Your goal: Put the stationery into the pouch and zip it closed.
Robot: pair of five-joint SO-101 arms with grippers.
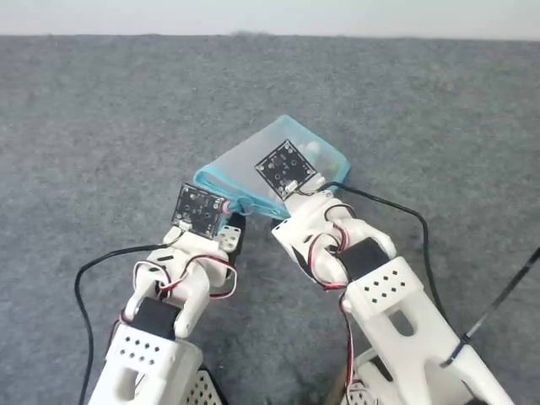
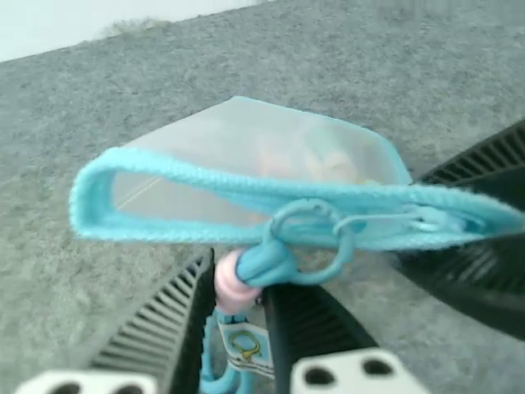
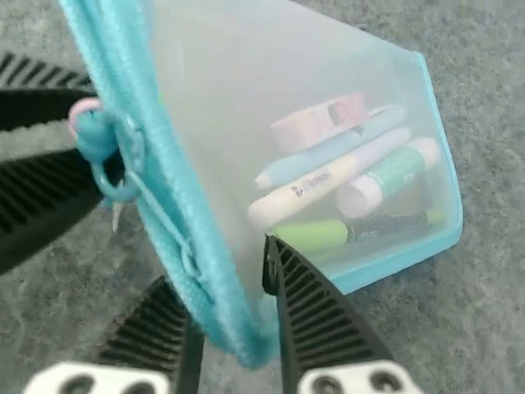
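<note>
A translucent pouch with teal trim lies mid-table, its zip edge turned toward both arms. Inside it show several pens, a marker and a roll of tape. My left gripper is shut on the zip's teal pull cord, just under its pink bead; in the high view this gripper sits at the pouch's near left corner. My right gripper is shut on the pouch's zip edge near the other end, and also shows in the high view.
Grey carpet-like cloth covers the table on all sides of the pouch. Black cables trail from both arms near the front. A pale wall runs along the far edge.
</note>
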